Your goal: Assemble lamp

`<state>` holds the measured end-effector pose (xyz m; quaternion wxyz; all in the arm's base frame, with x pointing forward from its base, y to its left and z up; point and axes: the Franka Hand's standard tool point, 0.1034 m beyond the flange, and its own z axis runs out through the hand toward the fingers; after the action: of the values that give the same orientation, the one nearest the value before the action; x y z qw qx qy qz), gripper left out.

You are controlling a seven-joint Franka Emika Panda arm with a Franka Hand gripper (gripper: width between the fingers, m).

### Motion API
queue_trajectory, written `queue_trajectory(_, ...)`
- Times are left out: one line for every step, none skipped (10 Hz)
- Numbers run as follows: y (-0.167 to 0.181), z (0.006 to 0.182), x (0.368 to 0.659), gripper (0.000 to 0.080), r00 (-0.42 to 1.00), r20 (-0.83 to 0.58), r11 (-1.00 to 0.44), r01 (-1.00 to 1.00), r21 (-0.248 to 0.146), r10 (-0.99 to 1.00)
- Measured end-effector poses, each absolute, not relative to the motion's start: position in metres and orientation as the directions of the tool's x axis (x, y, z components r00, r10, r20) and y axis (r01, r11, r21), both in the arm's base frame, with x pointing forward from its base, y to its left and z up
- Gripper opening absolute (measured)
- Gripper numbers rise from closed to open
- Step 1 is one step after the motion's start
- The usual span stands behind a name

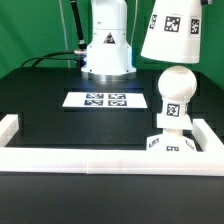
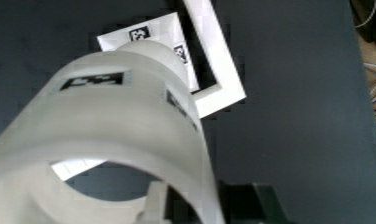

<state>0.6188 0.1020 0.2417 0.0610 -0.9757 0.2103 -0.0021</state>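
Note:
The white tapered shade (image 1: pixel 172 32) hangs tilted in the air at the exterior view's upper right, above the ball-shaped bulb (image 1: pixel 175 92). The bulb stands upright on the low square base (image 1: pixel 172 143) at the front right. The shade does not touch the bulb. In the wrist view the shade (image 2: pixel 114 120) fills the lower left of the picture and hides part of the bulb. My gripper (image 2: pixel 211 200) is shut on the shade's wall near its open rim, with a dark finger (image 2: pixel 252 203) outside the wall. The gripper is above the exterior view's top edge.
The marker board (image 1: pixel 106 100) lies flat in the middle of the black table. The robot's white pedestal (image 1: pixel 107 45) stands behind it. A raised white U-shaped rail lies on the table, close to the base; its corner shows in the wrist view (image 2: pixel 224 97).

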Motion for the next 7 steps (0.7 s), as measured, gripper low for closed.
queue_trajectory(0.105,0.239,0.619,0.0045,0.911,-0.022,-0.903,-0.411,-0.125,-0.412)
queue_trajectory(0.106,0.235,0.619,0.0045,0.910,-0.025,-0.902,-0.415,-0.124,-0.415)
queue_trajectory(0.107,0.229,0.620,0.0045,0.908,-0.023,-0.901,-0.417,-0.121,-0.417)
queue_trajectory(0.107,0.223,0.620,0.0045,0.908,-0.026,-0.901,-0.418,-0.115,-0.418)
queue_trajectory(0.108,0.218,0.620,0.0045,0.908,-0.027,-0.902,-0.418,-0.112,-0.418)
queue_trajectory(0.110,0.213,0.619,0.0045,0.907,-0.025,-0.901,-0.420,-0.110,-0.420)
queue_trajectory(0.114,0.207,0.618,0.0045,0.907,-0.026,-0.901,-0.420,-0.107,-0.419)
